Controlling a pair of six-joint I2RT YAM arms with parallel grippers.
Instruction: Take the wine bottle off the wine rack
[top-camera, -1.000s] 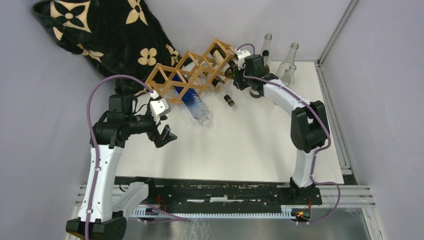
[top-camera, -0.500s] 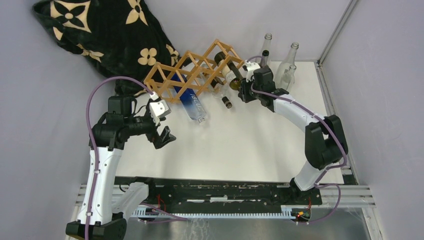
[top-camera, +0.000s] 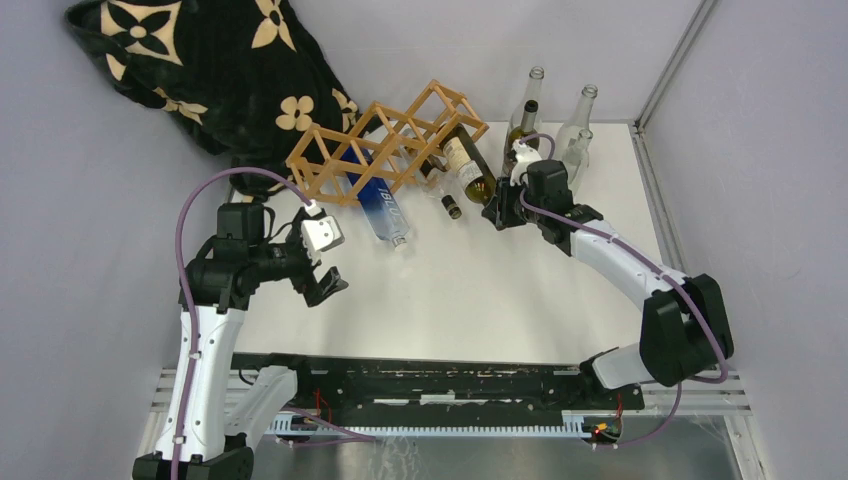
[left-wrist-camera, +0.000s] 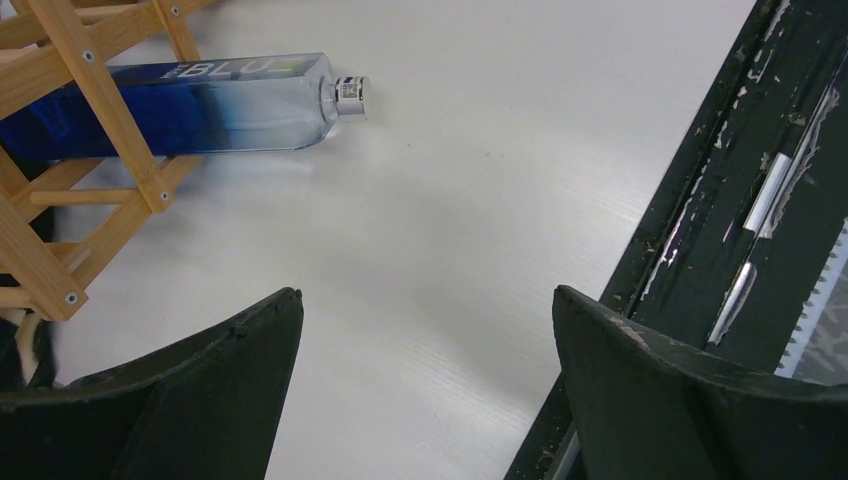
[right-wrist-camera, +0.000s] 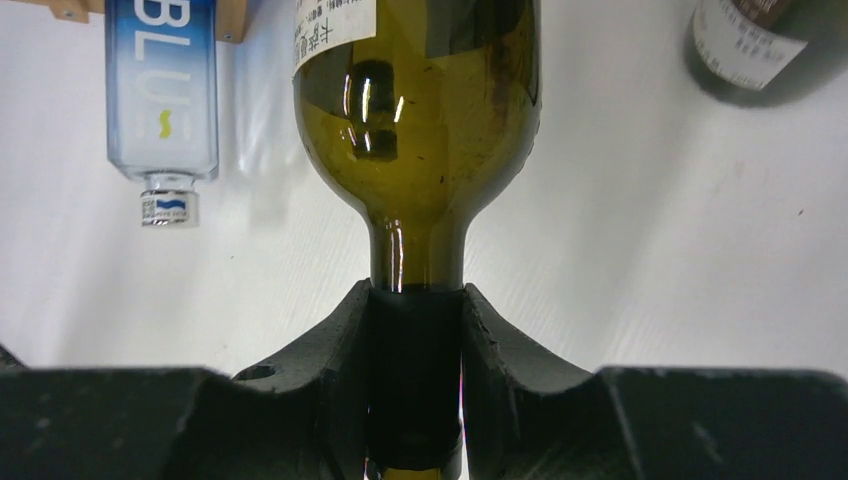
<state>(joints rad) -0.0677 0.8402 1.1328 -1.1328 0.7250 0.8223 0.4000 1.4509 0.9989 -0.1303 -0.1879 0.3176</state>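
Note:
The wooden lattice wine rack lies at the back of the table; part of it shows in the left wrist view. My right gripper is shut on the neck of a dark green wine bottle with a white label, seen close in the right wrist view. The bottle's body sticks out of the rack's right end, with its far end still at the rack's edge. My left gripper is open and empty above the table, near the rack's left end.
A blue-and-clear bottle lies in the rack, its cap pointing to the table's middle. Another dark bottle's neck pokes out beside it. Four upright bottles stand at the back right. A black patterned cloth lies at the back left.
My right gripper has pulled the green wine bottle to the right and toward me, drawing it further out of the rack. The left gripper has shifted slightly toward me.

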